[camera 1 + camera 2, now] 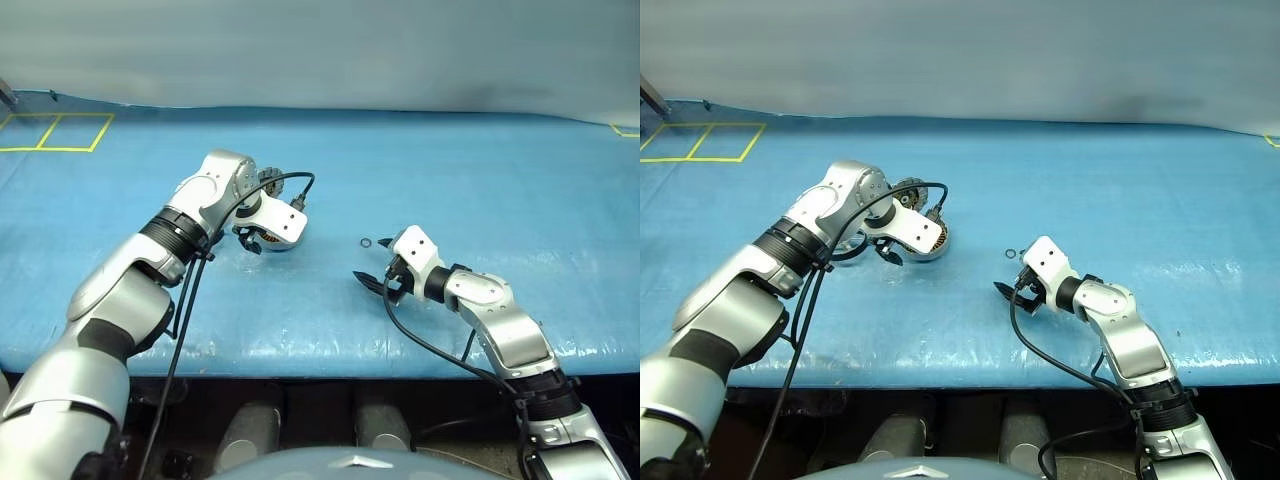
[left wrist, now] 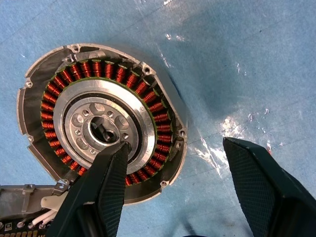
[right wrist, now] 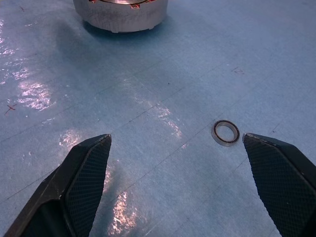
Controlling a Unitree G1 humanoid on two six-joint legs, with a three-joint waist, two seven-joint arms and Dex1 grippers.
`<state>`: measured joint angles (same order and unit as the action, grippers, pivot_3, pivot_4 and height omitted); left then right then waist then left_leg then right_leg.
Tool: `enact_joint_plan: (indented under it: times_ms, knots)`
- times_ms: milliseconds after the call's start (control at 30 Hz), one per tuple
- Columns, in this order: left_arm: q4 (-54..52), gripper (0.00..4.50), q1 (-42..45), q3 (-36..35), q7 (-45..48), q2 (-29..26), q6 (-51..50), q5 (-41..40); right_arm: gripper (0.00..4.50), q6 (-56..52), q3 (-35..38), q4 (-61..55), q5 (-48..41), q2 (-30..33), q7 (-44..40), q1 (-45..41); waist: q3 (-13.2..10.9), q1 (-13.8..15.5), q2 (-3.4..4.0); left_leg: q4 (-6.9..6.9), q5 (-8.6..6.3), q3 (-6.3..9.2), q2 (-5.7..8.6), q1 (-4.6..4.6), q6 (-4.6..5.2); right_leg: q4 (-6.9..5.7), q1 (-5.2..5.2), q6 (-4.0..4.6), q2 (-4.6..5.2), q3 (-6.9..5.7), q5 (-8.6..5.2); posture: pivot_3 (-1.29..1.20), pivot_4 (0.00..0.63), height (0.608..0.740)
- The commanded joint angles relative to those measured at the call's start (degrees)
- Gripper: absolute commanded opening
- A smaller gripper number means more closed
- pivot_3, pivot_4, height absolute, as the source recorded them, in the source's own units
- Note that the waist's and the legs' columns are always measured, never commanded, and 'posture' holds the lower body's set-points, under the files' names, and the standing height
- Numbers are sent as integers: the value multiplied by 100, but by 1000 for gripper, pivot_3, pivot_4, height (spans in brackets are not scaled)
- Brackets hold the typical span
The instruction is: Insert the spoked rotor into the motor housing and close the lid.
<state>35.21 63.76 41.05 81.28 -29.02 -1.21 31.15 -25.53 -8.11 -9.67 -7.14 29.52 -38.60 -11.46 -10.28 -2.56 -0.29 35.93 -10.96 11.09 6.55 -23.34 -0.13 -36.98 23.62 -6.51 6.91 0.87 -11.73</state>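
Table (image 1: 330, 320) surface is a glossy blue sheet; the motor housing (image 2: 101, 123) serves as the landmark here.

Nearest the robot, the right gripper (image 3: 180, 182) hovers low over the sheet, well apart from the housing on its right-hand side. Its two black fingers (image 3: 81, 182) stand wide apart and hold nothing. A small metal ring (image 3: 226, 132) lies flat on the sheet just beside one fingertip, between the gripper and the housing.

Farther out, the left gripper (image 2: 180, 173) points steeply down over the housing. Its fingers are spread apart, clamping nothing. One fingertip (image 2: 111, 168) overlaps the near edge of the housing's silver centre; whether it touches cannot be told. The other fingertip is over bare sheet beside the housing.

The housing sits flat on the table. A ring of copper-red windings surrounds a pale silver hub with a central hole; a dark thin band runs between hub and windings, and whether this is the spoked rotor already seated is hard to make out. In the head views the left wrist covers most of the housing. A hinged grey part (image 2: 27, 212) shows at the picture's edge, cut off.

Faint pen marks on the sheet are unreadable. Yellow tape lines (image 1: 60, 133) lie beyond the housing at the far left corner.
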Motion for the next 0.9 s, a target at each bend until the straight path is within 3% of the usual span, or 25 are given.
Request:
enact_joint_plan:
  times_ms: [33, 133, 233, 300, 900]
  knots:
    - [-85, 3304, 197, -118, -6, -54, 193, 61, 4500, 42, 88, -151, -23, 28, 5, -28, 0, 0, 0, 0, 0, 0, 0, 0, 0, 0, 0, 0, 0, 0, 0, 0, 150, 740]
    - [-39, 3304, 192, -97, -25, -27, 486, 42, 4500, 49, 77, -152, -15, 23, 10, -27, 0, 3, 0, 1, 0, 0, 0, 0, 0, 0, 0, 0, 0, 0, 1, 0, 150, 740]
    - [-45, 3860, 190, -114, -77, -19, 621, 69, 4500, 56, 75, -150, -10, 17, 18, -24, 0, 13, 0, 2, 0, 0, 0, 0, 0, 0, -1, 0, 0, 1, 1, 0, 150, 740]
    - [-7, 4487, 198, -199, -268, 57, 435, 112, 4500, 60, 75, -145, -8, 15, 21, -19, 0, 28, 0, 3, 0, 0, 0, -1, 0, -1, -1, 0, 0, 1, 2, 0, 150, 740]
    - [207, 4487, 130, -92, -317, 219, 377, 219, 4500, 75, 65, -158, 0, 0, 55, 21, 0, 16, 0, 10, 0, 0, 1, -3, 0, -1, -2, -5, -1, 1, 5, 0, 150, 740]
